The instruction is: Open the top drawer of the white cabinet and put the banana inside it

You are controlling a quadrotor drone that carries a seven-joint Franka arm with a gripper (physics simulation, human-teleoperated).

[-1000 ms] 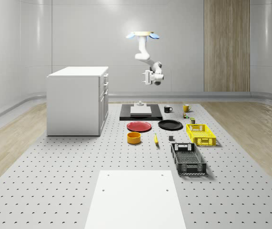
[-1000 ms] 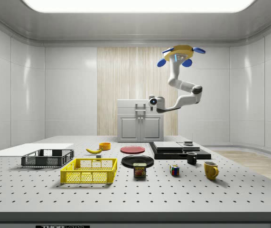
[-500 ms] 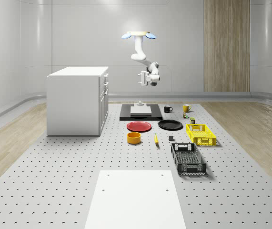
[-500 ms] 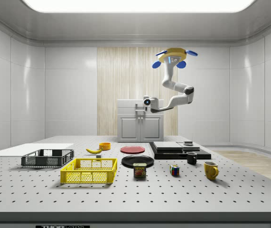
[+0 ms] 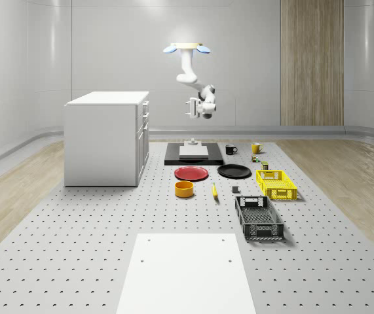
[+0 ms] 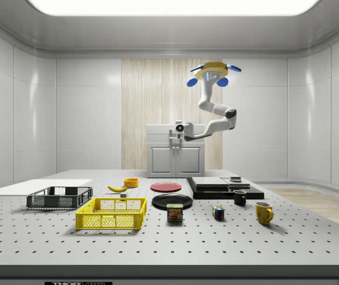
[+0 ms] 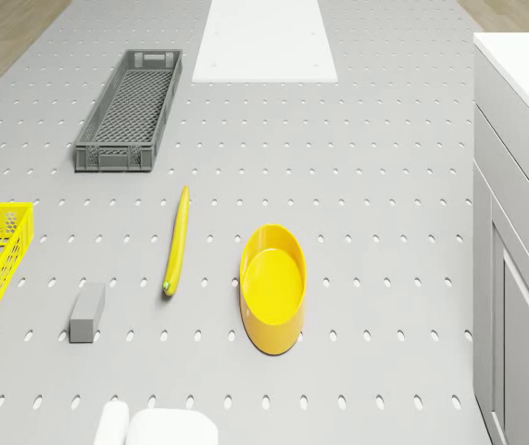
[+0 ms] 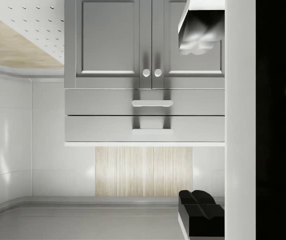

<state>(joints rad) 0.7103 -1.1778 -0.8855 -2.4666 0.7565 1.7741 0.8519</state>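
- Claw (image 5: 191, 108) state: the fingers stand wide apart and hold nothing. It points at the white cabinet (image 5: 105, 140) from the drawer side, well apart from it.
- The drone (image 5: 187, 47) hovers high above the table (image 5: 75, 229). In the whole-scene view it is at about 1 o'clock from the cabinet.
- The top drawer (image 8: 145, 129) looks shut, and its bar handle (image 8: 152, 131) faces the wrist camera squarely.
- The banana (image 5: 214, 190) lies on the table at 3 o'clock from the yellow bowl (image 5: 184, 189) in the whole-scene view, near it but not touching.
- The step in hand, as I judge it, is the approach to the handle.
- To do it well, keep the claw level with the top handle rather than the one below.
- Bring the fingers around the bar, close firmly, then pull straight out along the drawer's travel.
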